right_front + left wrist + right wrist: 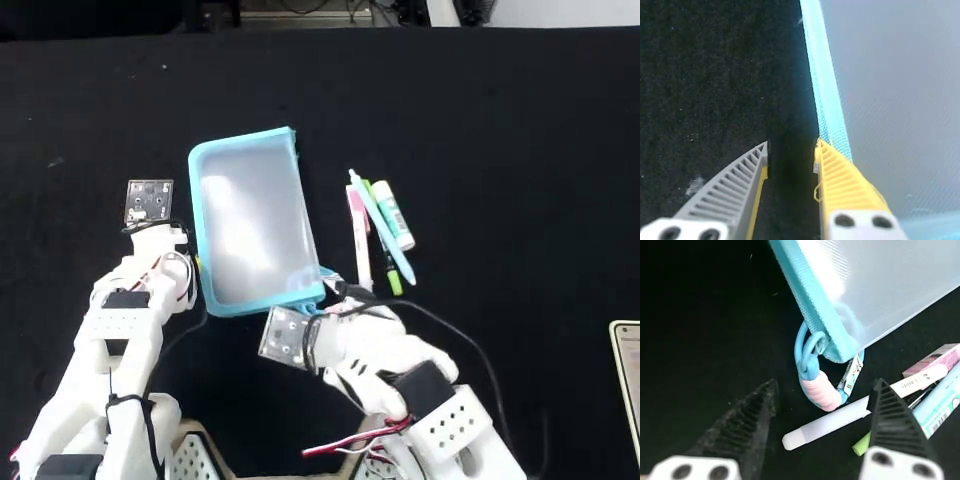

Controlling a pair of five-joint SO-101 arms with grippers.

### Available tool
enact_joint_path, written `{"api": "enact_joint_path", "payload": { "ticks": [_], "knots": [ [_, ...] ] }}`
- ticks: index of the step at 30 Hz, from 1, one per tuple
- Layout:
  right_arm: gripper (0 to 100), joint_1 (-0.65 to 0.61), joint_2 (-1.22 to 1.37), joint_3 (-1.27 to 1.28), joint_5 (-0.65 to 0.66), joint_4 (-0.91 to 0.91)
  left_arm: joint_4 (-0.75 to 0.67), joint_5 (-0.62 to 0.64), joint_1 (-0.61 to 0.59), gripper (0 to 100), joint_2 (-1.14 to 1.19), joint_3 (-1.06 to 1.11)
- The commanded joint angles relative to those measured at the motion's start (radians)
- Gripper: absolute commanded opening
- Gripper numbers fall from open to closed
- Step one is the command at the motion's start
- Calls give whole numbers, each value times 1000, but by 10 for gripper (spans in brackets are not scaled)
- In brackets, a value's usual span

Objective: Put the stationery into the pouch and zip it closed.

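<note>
Nearest the robot, the right gripper hangs with its black fingers spread wide and nothing between them. It sits right over the zipper pull, a blue loop with a pink charm at the 5 o'clock corner of the pouch. My guess is it's lined up there to grab the pull, though I honestly can't tell whether the zip is open or shut. The left gripper is spread too, at about 8 o'clock on the pouch. Its yellow finger touches the blue trim and its grey finger is down on the black cloth just beside it. To me that reads as bracing the pouch so it won't slide when the other arm tugs. The pouch itself lies flat mid-table and looks like it has nothing in it. All the stationery is outside, just beside it at 3 o'clock, bunched roughly along its long edge, which should make for short carries: a white marker, a light blue pen, a glue stick and a green pen. As for writing, there's small print on the marker, what looks like a barcode on the blue barrel, and a little printed tag by the pull, but none of it is legible to me.
</note>
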Motion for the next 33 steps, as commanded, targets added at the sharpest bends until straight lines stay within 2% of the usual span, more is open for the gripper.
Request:
{"api": "enact_joint_path", "payload": {
  "ticks": [1, 7, 17, 22, 27, 30, 33],
  "knots": [
    [267, 17, -18, 25, 68, -38, -12, 6, 13, 156, 0, -58],
    [248, 140, -13, 148, 81, -298, -15, 6, 13, 156, 0, -58],
    [247, 129, -15, 148, 46, -319, -17, 6, 13, 156, 0, -58],
    [213, 95, -13, 153, 51, -298, -15, 6, 13, 156, 0, -58],
    [21, 95, -15, 119, 58, -287, -14, 6, 13, 156, 0, -58],
    [18, 130, -19, 7, -31, -215, -12, 6, 13, 156, 0, -58],
    [11, 184, -15, -213, -140, -60, -12, 6, 13, 156, 0, -54]
  ]
}}
